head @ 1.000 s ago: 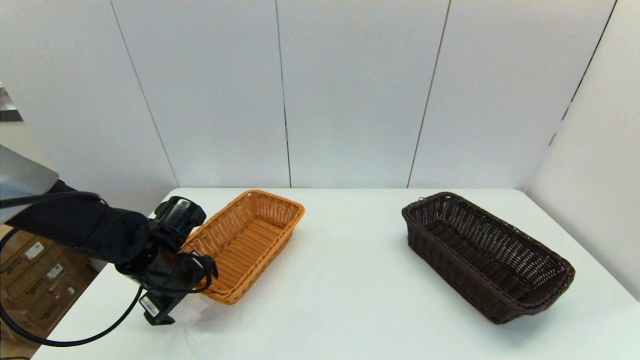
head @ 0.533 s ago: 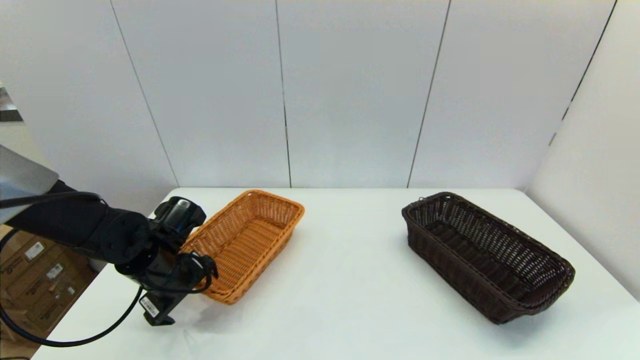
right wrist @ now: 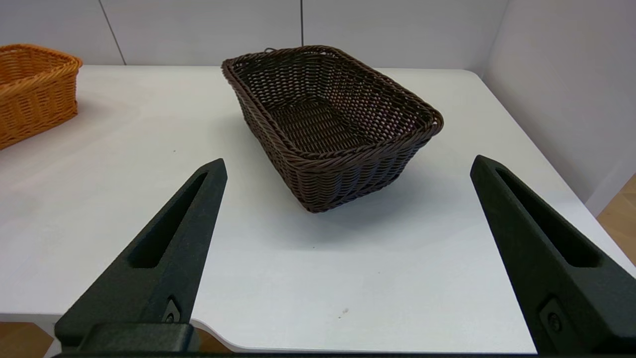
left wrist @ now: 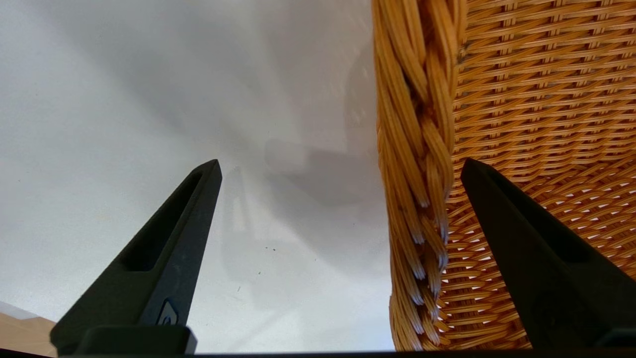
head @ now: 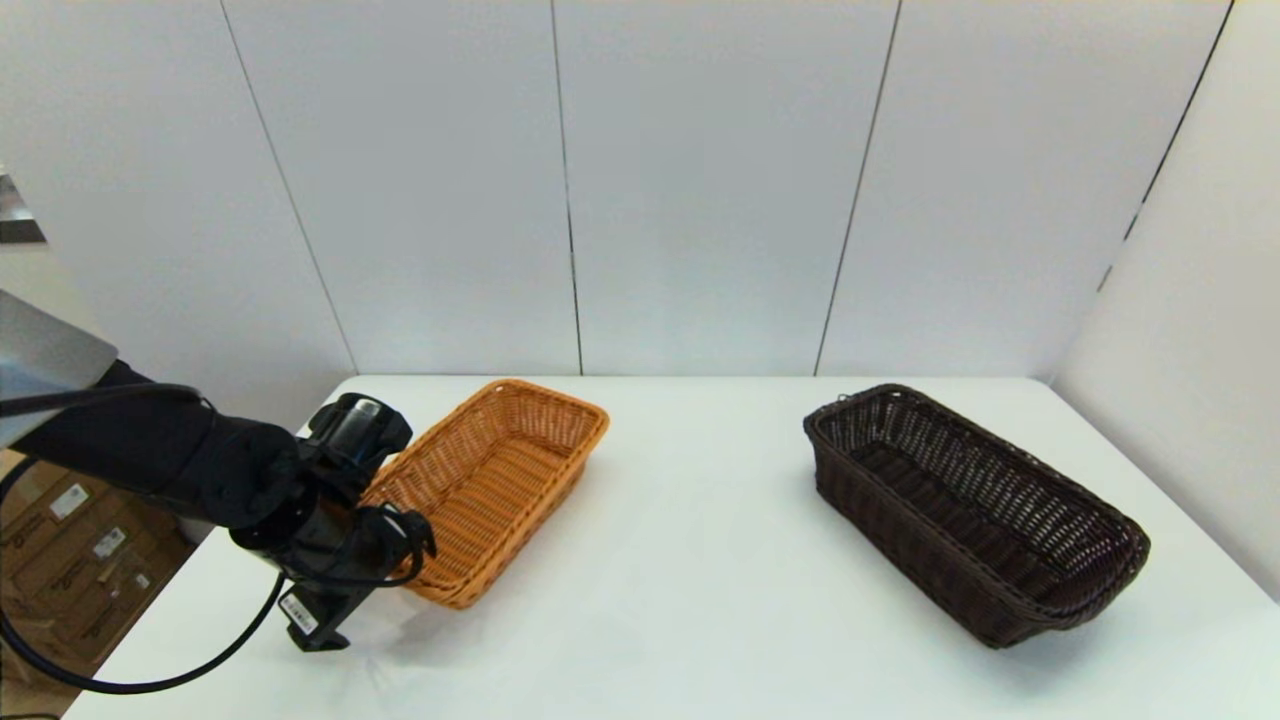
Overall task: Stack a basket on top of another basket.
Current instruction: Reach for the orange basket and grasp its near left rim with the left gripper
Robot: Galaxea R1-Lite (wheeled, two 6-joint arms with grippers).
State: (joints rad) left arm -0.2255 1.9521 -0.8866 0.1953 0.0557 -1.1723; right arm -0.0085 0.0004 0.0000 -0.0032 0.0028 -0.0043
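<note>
Nothing has shifted since a second ago: my left gripper (left wrist: 340,169) sits at the near-left corner of the orange basket (head: 495,485), fingers spread wide, one inside and one outside the braided rim (left wrist: 415,149), not yet closed. A white label on the wrist is too small to read. My right gripper (right wrist: 348,164) hangs open off the table's (head: 690,590) near edge, facing the dark brown basket (head: 970,510), well apart on the right.

Looks like a bare robot test lab.
White table (head: 700,560) boxed in by plain grey wall panels (head: 700,180), with taped cardboard boxes (head: 60,560) sitting on the floor off to the left.
</note>
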